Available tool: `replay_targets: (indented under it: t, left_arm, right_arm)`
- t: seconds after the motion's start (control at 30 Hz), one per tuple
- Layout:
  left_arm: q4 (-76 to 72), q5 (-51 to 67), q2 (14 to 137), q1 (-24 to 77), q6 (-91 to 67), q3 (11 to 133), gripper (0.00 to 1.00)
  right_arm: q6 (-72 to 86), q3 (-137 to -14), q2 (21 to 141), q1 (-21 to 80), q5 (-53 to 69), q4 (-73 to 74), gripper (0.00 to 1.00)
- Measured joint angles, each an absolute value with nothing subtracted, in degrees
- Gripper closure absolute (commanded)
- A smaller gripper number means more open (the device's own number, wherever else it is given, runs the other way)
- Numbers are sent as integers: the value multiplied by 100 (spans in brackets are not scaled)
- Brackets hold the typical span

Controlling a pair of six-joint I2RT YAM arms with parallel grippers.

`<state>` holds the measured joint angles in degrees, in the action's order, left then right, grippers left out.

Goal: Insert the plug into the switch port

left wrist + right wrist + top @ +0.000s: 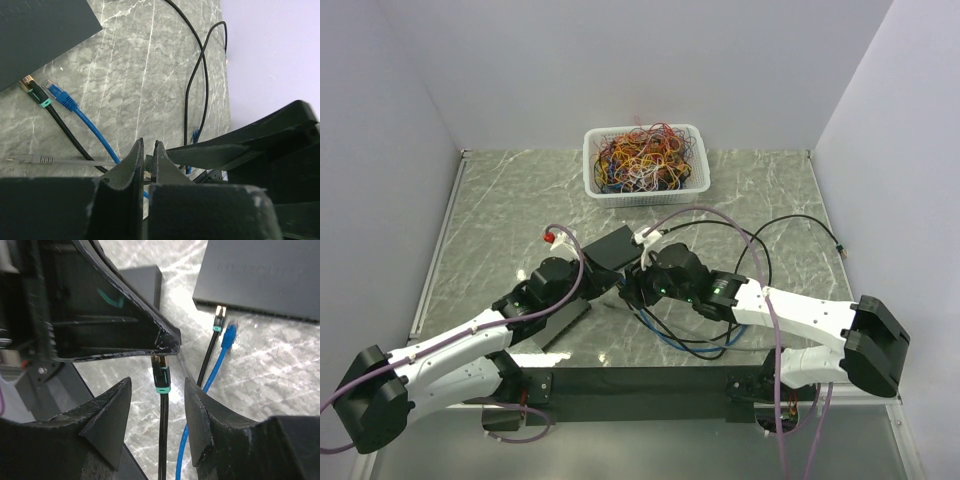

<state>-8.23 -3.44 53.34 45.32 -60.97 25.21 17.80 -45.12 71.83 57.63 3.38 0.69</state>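
The dark grey switch (613, 246) lies mid-table; it also shows in the left wrist view (40, 30) and the right wrist view (260, 275). My left gripper (620, 284) (147, 146) is shut on the tip of a black braided cable's plug with a teal collar (161, 376). It holds the plug above the table, short of the switch. My right gripper (634, 290) (155, 392) is open, one finger on each side of that cable just behind the plug, not touching it. A second teal-collared black plug (218, 322) (37, 95) sits at the switch's front edge.
A blue plug (230, 335) (61, 96) and a grey plug (25, 158) lie loose beside the switch. A white basket (645, 160) of tangled cables stands at the back. A flat black box (565, 322) lies under the left arm. Black cable loops (800, 225) run right.
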Motion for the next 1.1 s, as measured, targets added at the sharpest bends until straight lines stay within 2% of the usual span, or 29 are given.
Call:
replay_targets:
  t: [0.17, 0.4, 0.67, 1.1]
  left_arm:
    - [-823, -375, 5334, 4541, -6095, 2521, 99]
    - [-821, -397, 5334, 4547, -6095, 2521, 100]
    - [-821, -399, 5334, 4547, -6095, 2521, 99]
    - [-834, -429, 5360, 4547, -6095, 2523, 100]
  right_arm:
    - [1743, -4532, 7338, 5806, 255, 117, 49]
    - [1721, -4587, 7354, 5813, 211, 106, 61]
    - [1723, -4589, 7496, 5815, 211, 110, 63]
    - [1719, -4589, 7537, 5826, 213, 91, 84]
